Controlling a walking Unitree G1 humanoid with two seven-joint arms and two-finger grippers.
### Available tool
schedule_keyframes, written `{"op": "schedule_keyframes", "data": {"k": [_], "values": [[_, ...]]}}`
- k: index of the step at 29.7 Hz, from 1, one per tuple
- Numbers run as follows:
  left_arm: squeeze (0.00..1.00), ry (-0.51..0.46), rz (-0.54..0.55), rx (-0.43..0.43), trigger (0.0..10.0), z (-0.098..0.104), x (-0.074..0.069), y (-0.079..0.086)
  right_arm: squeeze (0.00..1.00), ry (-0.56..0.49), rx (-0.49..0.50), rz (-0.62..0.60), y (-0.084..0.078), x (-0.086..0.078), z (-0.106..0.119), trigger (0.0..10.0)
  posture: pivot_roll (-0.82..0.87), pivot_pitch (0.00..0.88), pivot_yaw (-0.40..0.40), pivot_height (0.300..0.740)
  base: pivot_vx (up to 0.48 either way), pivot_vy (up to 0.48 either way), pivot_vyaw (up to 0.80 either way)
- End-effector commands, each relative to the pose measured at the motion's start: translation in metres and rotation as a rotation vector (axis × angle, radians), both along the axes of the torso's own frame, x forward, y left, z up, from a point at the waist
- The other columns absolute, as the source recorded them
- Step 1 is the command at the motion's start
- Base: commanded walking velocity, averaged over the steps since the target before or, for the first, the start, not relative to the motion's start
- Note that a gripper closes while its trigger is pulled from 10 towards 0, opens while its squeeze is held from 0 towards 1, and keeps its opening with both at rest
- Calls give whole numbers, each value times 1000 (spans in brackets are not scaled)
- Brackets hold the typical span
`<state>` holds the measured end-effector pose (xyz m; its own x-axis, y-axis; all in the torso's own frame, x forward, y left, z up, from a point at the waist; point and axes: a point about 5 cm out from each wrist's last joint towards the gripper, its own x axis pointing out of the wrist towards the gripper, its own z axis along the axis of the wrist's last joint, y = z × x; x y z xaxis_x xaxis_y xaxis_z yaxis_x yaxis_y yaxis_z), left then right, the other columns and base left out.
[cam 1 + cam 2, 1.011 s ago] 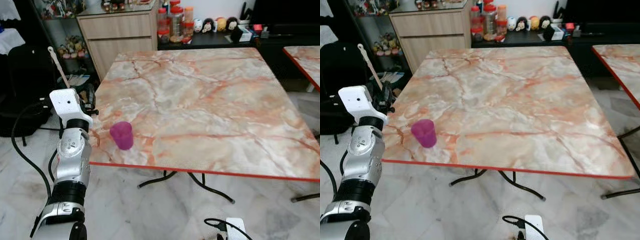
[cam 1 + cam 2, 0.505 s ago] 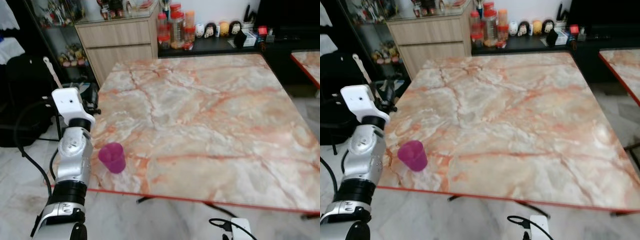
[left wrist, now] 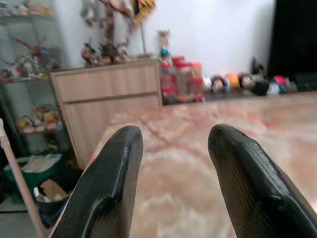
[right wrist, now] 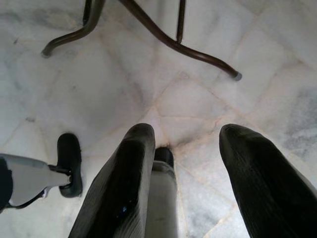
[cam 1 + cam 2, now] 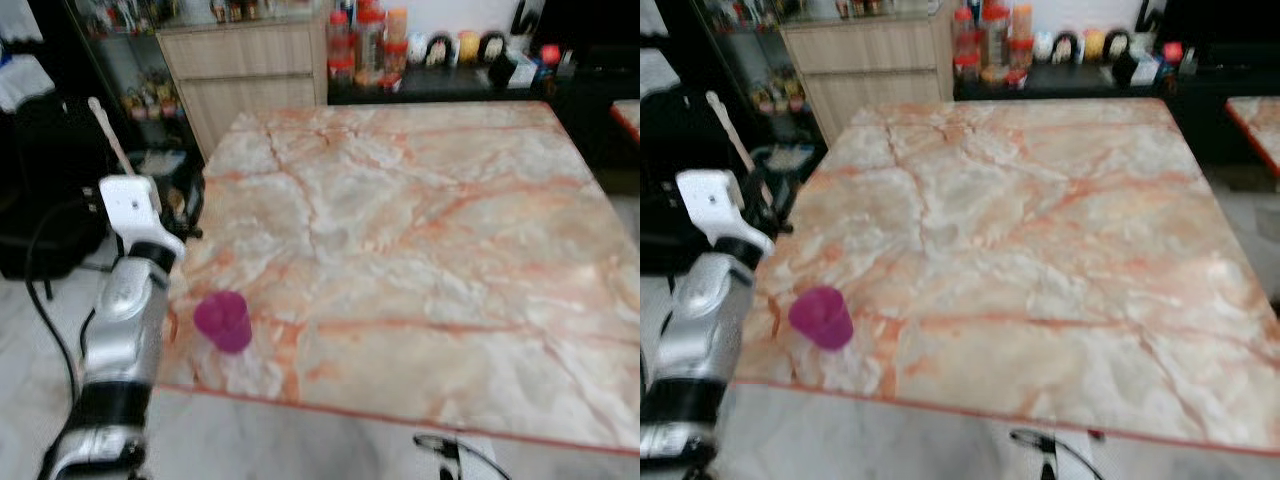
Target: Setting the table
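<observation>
A purple plastic cup stands upright near the front left corner of the marble table, which has a red edge. My left arm is raised beside the table's left edge, just left of the cup and not touching it. In the left wrist view, my left gripper is open with nothing between its fingers, and it points across the tabletop towards the far cabinet. My right gripper hangs low and open, facing the tiled floor.
A wooden cabinet stands beyond the table's far left corner, with jars and small figurines on a dark low shelf beside it. A pale stick leans at the left. The table's metal legs and a black cable are on the floor.
The camera has moved nearer and looks further down, so the whole picture has shifted and blurred. The cup stays in its place on the table, and my left arm holds about the same pose.
</observation>
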<state>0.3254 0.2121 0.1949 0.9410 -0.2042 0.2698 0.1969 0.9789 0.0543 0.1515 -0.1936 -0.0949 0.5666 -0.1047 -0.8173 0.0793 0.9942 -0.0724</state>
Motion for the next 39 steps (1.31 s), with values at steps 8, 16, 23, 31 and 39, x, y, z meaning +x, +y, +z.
{"op": "schedule_keyframes", "data": {"k": [8, 16, 23, 31, 39], "values": [[0, 75, -273, 205, 10000, 11, -18, 2, 0, 10, 10, 33, 8, 0, -1, 10000, 94, 27, 80, 740, 0, 0, 0], [0, 286, -459, 438, 10000, -10, -29, -7, 0, 21, 9, 55, 12, -3, -3, 10000, 86, 8, 93, 740, 0, 0, 0], [0, 350, -538, 525, 10000, -21, -29, -21, 0, 34, 1, 70, 12, -5, -4, 10000, 83, 0, 90, 740, 0, 0, 0], [0, 375, -510, 585, 10000, -26, -21, -21, 0, 26, -1, 63, 11, -2, -3, 10000, 79, 0, 88, 740, 0, 0, 0], [0, 414, -498, 642, 10000, -26, -17, -11, 0, 18, 2, 52, 10, 0, -2, 10000, 73, 7, 87, 740, 0, 0, 0]]}}
